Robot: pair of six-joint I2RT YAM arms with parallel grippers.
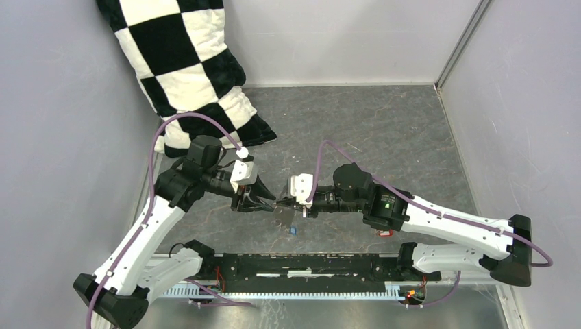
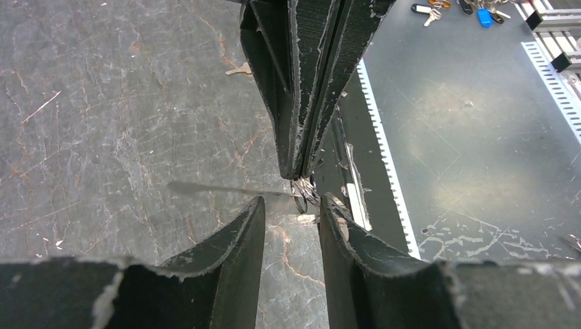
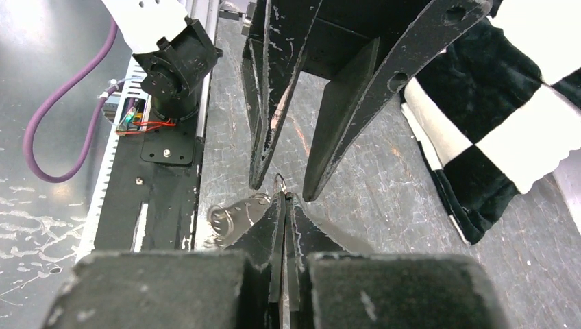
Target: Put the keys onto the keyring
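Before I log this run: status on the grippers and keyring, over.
Right gripper shut on keyring, held above table. Left gripper open, tips either side of the ring's top. One blue key on the table below. Nothing in the way.

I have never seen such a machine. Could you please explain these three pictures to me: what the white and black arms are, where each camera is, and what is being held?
These are two robot arms fixed at the near edge of a grey table. One picture looks down from above; the other two come from cameras on each wrist, so black fingers fill them. The right gripper is shut on a thin metal keyring. The left gripper has its jaws apart and points at that same spot, tip to tip. A small blue key lies on the table just below them. A black and white checked cushion leans in the far left corner.
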